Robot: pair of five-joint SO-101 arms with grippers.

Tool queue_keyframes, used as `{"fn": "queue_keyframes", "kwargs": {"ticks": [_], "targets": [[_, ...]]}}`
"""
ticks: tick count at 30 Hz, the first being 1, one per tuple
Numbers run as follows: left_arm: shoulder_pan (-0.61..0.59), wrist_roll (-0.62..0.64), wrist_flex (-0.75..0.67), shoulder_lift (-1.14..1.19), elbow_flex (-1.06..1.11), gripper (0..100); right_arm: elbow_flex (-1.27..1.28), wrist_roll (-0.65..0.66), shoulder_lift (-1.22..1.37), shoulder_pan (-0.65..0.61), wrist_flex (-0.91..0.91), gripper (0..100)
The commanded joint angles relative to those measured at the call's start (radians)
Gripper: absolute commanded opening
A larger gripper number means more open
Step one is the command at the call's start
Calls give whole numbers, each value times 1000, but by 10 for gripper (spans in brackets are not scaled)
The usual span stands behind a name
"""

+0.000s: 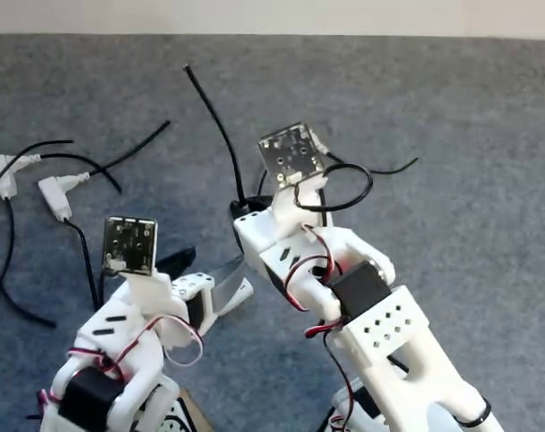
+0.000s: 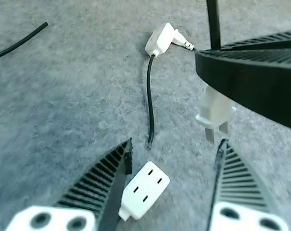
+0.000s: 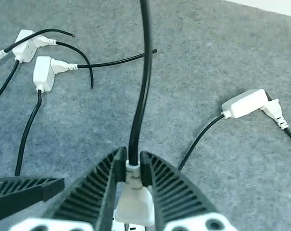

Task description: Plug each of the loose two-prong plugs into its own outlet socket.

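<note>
Two white arms stand over my grey carpeted tabletop (image 1: 470, 126). My right pincer (image 3: 132, 159) is clenched on a white two-prong plug (image 3: 133, 202). Its black ribbed fingers (image 3: 99, 187) pinch the plug at the neck, where a thick black cable (image 3: 144, 72) leaves it and runs away across the carpet. From the left wrist view I see that same plug sticking out of the right pincer with both flat metal prongs bare and seated in nothing.

My left pincer (image 2: 176, 149) is released, its fingers spread wide. A small white two-slot outlet socket (image 2: 145, 190) lies flat on the carpet between them, slots facing up. It sits just beside one finger, and I cannot tell whether they touch. The held plug is near this socket but clearly apart from it.

Farther out, a white socket block with an angled white plug at its end (image 3: 246, 103) rests on the carpet, trailing a thin black lead. Two more white socket-and-plug pairs (image 3: 42, 72) lie close together towards the far left of the tabletop, and their black leads cross each other.
</note>
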Motion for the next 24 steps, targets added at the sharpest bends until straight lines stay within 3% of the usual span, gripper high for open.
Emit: {"fn": "queue_keyframes", "kwargs": {"ticks": [1, 6, 14, 24], "targets": [[-27, -3, -103, 2, 56, 287, -65, -15, 33, -16, 38, 5], [-124, -3, -201, 4, 127, 285, -243, -14, 142, -65, 216, 5], [-133, -6, -201, 4, 137, 285, -387, 54, 223, -70, 449, 5], [-197, -5, -204, 2, 160, 285, -341, 155, 236, 22, 495, 5]]}}
